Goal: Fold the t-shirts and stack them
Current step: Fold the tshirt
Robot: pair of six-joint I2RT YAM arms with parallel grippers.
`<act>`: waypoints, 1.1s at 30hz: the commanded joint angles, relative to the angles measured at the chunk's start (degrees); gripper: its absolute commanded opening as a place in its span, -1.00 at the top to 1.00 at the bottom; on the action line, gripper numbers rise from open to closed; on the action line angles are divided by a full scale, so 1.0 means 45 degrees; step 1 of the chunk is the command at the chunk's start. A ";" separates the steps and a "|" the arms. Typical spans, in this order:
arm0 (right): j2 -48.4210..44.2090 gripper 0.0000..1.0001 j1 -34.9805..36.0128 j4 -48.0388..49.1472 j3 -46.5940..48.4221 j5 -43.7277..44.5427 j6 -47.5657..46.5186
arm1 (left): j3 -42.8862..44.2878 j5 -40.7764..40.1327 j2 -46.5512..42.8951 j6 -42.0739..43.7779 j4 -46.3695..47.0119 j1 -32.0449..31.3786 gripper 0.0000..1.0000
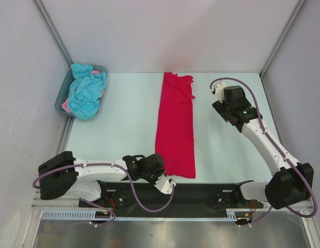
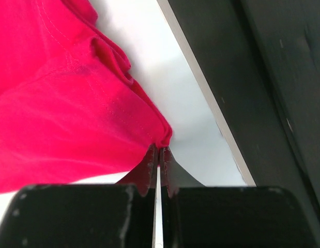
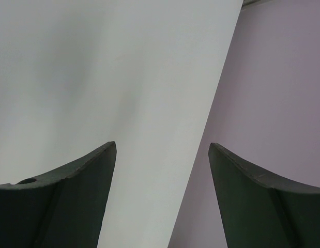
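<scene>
Left gripper [image 2: 158, 156] clenched on the very corner of the red t-shirt [image 1: 175, 124], seemingly a thin pinch that may slip when lifted.

Left arm [image 1: 97, 170] lies low, stretched rightward along the near edge, wrist bent. Left gripper [image 2: 158, 154] pinched tight on a corner of the red t-shirt [image 2: 56, 103]. Right arm [image 1: 263, 137] reaches forward and leftward. Right gripper [image 3: 162, 150] has its fingers spread wide, holding nothing.
</scene>
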 commanded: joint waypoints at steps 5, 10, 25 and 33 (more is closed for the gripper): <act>-0.0224 -0.55 0.0256 0.0802 -0.0215 0.0265 -0.0188 | 0.0573 0.0065 -0.1108 0.0605 -0.2881 0.0419 0.99; -0.0126 -0.55 0.0431 0.0841 -0.0273 0.0265 -0.0169 | 0.0749 0.0007 -0.1012 0.0586 -0.3215 0.0478 0.99; 0.0050 -0.57 0.1252 0.1075 -0.1191 0.0558 -0.0227 | 0.1022 -0.0013 -0.1051 0.0899 -0.4407 0.0517 0.93; 0.0050 -0.57 0.1739 0.0705 -0.1698 -0.0125 0.0026 | 0.1179 -0.0325 -0.1147 0.0528 -0.4173 0.0790 -0.21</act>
